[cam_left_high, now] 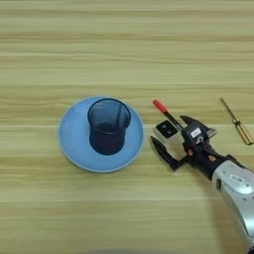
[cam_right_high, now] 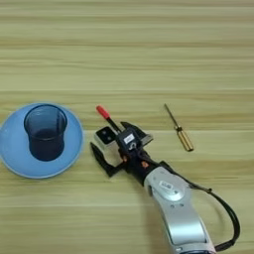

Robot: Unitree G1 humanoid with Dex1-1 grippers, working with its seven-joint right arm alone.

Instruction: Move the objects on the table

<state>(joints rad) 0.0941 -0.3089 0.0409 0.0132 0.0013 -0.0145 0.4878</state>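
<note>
**Cup on plate; gripper spread around the white block**

A see-through dark blue cup [cam_left_high: 108,125] is seen standing upright on a blue plate [cam_left_high: 74,144] at the left of the table [cam_left_high: 124,49]; nothing can be made out inside the cup.

Just right of the plate's rim, the small white block [cam_left_high: 166,130] with its black face up is flanked by the released, spread fingers of the right gripper [cam_left_high: 168,139]; whether either finger touches it cannot be told. A red-tipped black pen [cam_left_high: 165,113] lies beside the block, partly hidden under the gripper. The amber-handled screwdriver [cam_right_high: 178,129] lies well apart to the right.

Broad bare wood is left along the far and near edges.
</note>
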